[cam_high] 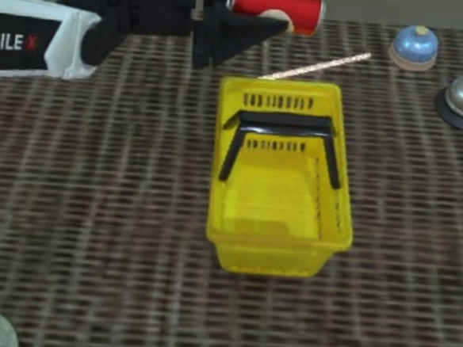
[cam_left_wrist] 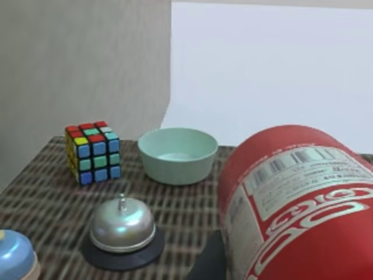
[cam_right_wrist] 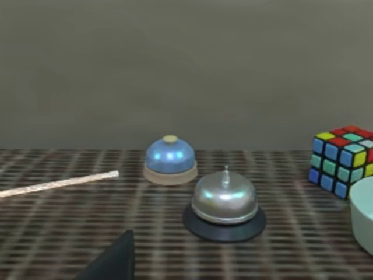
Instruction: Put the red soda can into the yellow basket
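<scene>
Left gripper (cam_high: 262, 21) raised, jaws closed around the red soda can.

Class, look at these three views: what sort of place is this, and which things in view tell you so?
Most likely a simulated tabletop test bench, not a real shop or home. A woven brown table stands before blank walls, holding unrelated items: a yellow basket, two call bells and a puzzle cube. The left gripper holds a red soda can.

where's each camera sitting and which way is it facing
Top: above the table, looking down on the basket; the left arm holds the can at the far edge.
Left wrist: behind the can, facing bells, cube, bowl.
Right wrist: low, facing the bells; a dark end effector tip shows.
Shared: silver bell.
</scene>
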Robot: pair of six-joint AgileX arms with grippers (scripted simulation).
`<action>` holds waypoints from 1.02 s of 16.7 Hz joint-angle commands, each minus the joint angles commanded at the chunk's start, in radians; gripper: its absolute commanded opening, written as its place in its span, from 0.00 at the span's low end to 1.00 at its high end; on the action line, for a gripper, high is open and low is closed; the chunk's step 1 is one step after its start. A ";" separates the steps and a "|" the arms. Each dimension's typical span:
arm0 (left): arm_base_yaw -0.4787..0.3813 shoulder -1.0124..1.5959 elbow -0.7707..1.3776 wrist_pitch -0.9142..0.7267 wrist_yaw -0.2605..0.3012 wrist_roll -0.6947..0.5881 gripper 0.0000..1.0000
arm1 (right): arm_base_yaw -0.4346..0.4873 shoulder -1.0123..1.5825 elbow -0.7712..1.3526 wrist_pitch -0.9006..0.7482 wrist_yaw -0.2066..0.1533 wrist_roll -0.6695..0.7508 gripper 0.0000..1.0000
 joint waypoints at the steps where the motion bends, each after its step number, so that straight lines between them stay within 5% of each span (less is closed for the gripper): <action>1: -0.002 -0.008 -0.010 0.028 0.024 -0.011 0.00 | 0.000 0.000 0.000 0.000 0.000 0.000 1.00; 9: 0.002 0.002 -0.019 0.068 0.047 -0.018 0.00 | 0.000 0.000 0.000 0.000 0.000 0.000 1.00; 17: 0.021 0.196 -0.102 0.356 0.048 -0.024 0.00 | 0.000 0.000 0.000 0.000 0.000 0.000 1.00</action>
